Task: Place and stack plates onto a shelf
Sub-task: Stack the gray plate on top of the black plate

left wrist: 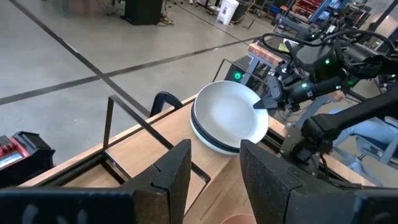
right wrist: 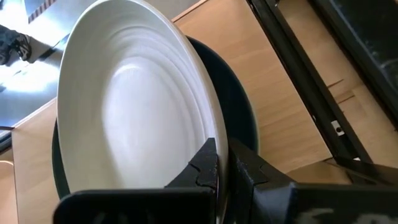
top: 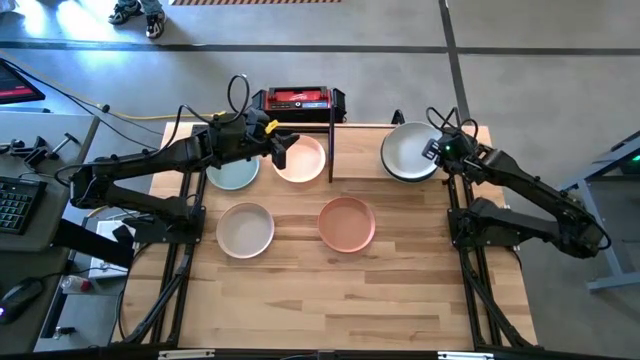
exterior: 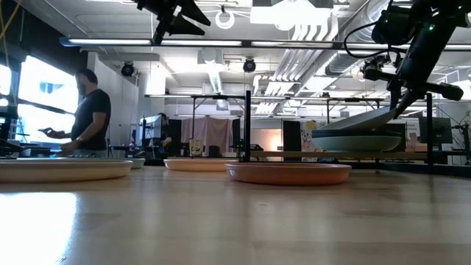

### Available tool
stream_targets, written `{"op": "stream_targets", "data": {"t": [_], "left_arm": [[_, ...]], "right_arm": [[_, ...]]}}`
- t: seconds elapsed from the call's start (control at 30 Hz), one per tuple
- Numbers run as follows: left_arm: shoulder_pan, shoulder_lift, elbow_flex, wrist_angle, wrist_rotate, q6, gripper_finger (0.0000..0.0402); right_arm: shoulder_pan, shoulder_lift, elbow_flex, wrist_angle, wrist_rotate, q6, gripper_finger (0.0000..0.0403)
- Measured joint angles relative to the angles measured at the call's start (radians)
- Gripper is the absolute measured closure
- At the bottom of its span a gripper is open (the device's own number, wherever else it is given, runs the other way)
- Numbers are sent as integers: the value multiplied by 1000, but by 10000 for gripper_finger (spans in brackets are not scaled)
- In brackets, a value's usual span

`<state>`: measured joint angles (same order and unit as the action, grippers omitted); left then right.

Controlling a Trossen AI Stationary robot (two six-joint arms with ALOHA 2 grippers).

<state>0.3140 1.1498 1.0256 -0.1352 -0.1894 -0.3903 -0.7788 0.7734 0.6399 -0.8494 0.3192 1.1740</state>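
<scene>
On the shelf, right of its black upright divider, a white plate lies tilted on a dark plate, with my right gripper shut on its rim. Left of the divider, a pale green plate and a cream plate rest flat on the table. My left gripper hovers open above the cream plate, holding nothing. A beige plate and a terracotta plate lie flat on the table. My right gripper pinches the white plate's rim between its two fingers, on the side toward the table's right edge, one finger on the upper face and one beneath. The fingers slant down from the right. The held edge is raised and the opposite edge rests on the dark plate.
A red-and-black box sits behind the shelf. A desk with a keyboard stands off the table's left side. A person stands in the room beyond. Bare wood stretches along the table's near half.
</scene>
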Motion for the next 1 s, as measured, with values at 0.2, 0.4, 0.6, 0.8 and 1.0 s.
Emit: {"op": "stream_targets", "data": {"t": [0.2,0.4,0.6,0.8,1.0], "left_arm": [[0,0,0,-1,0,0,275],[0,0,0,-1,0,0,275],[0,0,0,-1,0,0,275],[0,0,0,-1,0,0,275],[0,0,0,-2,0,0,275]], "right_arm": [[0,0,0,0,3,-3,402],[0,0,0,0,5,-5,402],[0,0,0,-5,3,-7,402],[0,0,0,-33,9,-4,402],[0,0,0,-36,11,4,402]]}}
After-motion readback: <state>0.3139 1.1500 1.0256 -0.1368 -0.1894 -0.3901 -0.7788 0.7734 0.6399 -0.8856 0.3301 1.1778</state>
